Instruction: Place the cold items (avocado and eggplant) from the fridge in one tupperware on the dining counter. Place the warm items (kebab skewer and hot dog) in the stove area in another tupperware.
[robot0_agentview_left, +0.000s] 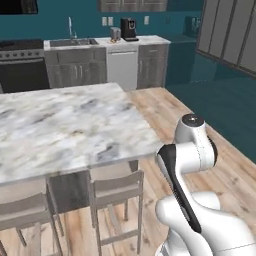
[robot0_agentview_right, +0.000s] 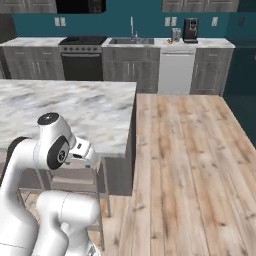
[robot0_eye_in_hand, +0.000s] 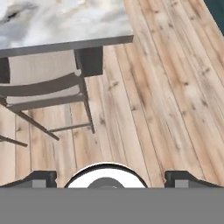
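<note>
Left of frame: black stove with dark cooktop (robot0_agentview_right: 82, 41) on the far wall, where the warm items should be; no kebab skewer or hot dog can be made out at this range. Nearer, the grey-white marble dining counter (robot0_agentview_left: 65, 127) lies bare on the part in view, no tupperware visible, with grey wooden bar stools (robot0_agentview_left: 117, 192) tucked under its edge. Centre: steel sink with tall tap (robot0_agentview_right: 131, 40), white dishwasher front (robot0_agentview_right: 176, 72), black coffee machine (robot0_agentview_right: 190, 29). Right: open pale plank floor (robot0_agentview_right: 185, 160). The gripper (robot0_eye_in_hand: 111, 178) points down at floor and stool, its dark finger tips set wide apart, nothing between them. Avocado and eggplant: not visible, presumably in a fridge out of frame. Judgement: step is travel; keep arm folded, skirt the stools, locate fridge first.
</note>
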